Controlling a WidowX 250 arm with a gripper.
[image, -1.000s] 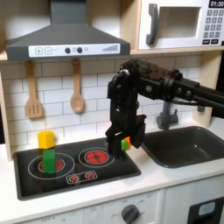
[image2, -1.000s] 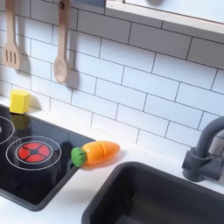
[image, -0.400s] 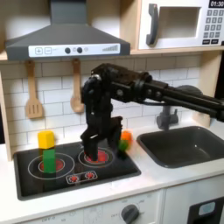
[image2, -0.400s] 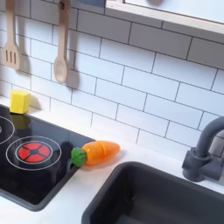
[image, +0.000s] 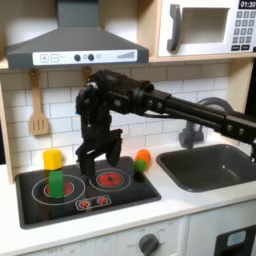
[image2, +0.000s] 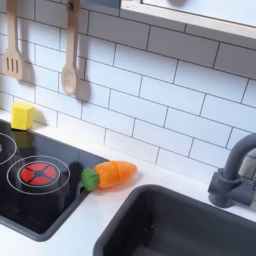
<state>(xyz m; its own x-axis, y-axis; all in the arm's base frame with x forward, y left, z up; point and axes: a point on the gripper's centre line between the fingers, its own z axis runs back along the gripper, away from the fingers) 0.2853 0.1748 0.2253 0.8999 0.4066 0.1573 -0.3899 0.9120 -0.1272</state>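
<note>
My gripper (image: 99, 156) hangs spread open and empty above the stove (image: 70, 200). The carrot (image: 142, 159) lies just beside me at the first exterior view's right; the green block (image: 56, 182) stands left.

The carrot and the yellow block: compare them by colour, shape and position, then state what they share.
The carrot is orange with a green end; the yellow block is one colour. The carrot is long and tapered, lying on its side; the block is boxy. The carrot lies by the sink; the block stands at the wall. Both rest at the stove's edge.

Orange plastic carrot with green top (image2: 110, 175) lies on white table (image2: 85, 232), between black stovetop (image2: 45, 205) and dark sink (image2: 185, 228). Yellow block (image2: 22, 115) sits near the tiled wall; wooden spoon (image2: 69, 62) hangs above.
</note>
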